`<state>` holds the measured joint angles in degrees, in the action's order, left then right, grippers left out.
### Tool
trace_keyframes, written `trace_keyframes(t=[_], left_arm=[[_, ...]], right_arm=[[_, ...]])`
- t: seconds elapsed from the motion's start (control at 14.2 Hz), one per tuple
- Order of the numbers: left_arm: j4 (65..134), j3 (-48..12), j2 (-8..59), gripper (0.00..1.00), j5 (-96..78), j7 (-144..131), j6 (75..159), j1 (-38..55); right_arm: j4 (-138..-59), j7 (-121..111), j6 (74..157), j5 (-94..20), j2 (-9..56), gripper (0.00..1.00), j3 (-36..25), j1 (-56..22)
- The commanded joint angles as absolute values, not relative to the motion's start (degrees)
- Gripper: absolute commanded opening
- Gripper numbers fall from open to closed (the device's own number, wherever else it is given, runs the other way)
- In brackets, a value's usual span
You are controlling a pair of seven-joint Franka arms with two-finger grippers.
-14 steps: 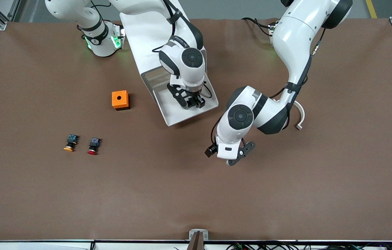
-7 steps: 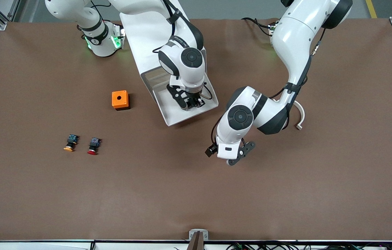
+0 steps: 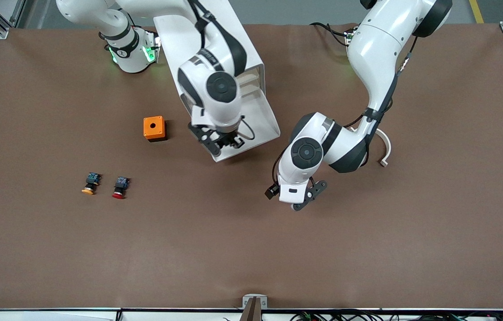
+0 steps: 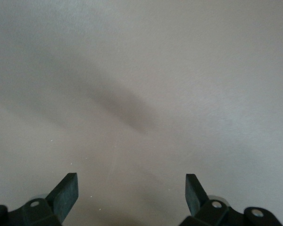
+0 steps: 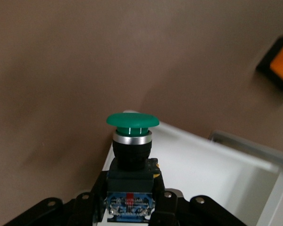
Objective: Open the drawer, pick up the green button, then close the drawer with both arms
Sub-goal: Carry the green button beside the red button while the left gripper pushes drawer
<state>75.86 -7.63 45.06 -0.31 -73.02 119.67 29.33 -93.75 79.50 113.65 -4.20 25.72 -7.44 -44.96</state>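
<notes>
The right gripper (image 3: 220,143), over the near front edge of the open drawer (image 3: 264,127), has its fingers clamped on the green button (image 5: 132,120), whose long axis runs straight out from them, cap outward. The left gripper (image 3: 301,200) hangs over bare bench (image 3: 367,249) near the drawer front, fingers spread wide and empty, probably better placed to push the drawer shut.

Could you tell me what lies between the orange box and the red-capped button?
Only bare brown table lies between the orange box and the red-capped button, in the front view.
</notes>
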Motion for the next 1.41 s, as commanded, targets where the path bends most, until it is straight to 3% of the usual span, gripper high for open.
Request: trace_keyframes(t=[0.0, 0.21, 0.49, 0.78, 1.13, 1.34], left_arm=[[79.6, -7.8, 44.4, 1.0, 1.2, -73.6, 120.3, 31.5], [81.2, -7.8, 44.4, 1.0, 1.1, -73.6, 120.3, 33.7], [81.2, -7.9, 44.4, 1.0, 0.4, -73.4, 120.3, 36.9], [81.0, -7.9, 44.3, 1.0, 0.6, -73.5, 120.2, 40.2], [80.9, -8.3, 44.1, 1.0, 0.4, -73.5, 120.2, 42.7], [80.9, -11.3, 44.1, 1.0, 0.4, -73.5, 120.2, 42.8]], right_arm=[[-94.6, 65.6, 114.2, -2.0, 25.3, 0.0, -6.5, -39.0], [-95.3, 50.9, 115.9, -1.9, 25.6, 0.0, -6.5, -33.8], [-102.8, 37.1, 124.6, -2.6, 25.6, 0.0, -6.3, -29.4], [-109.1, 33.0, 132.4, -2.6, 25.6, 0.0, -6.3, -27.4], [-112.8, 25.5, 135.3, -2.6, 25.4, 0.0, -6.2, -25.2], [-116.9, 21.0, 140.4, -2.6, 25.1, 0.0, -6.2, -23.2]])
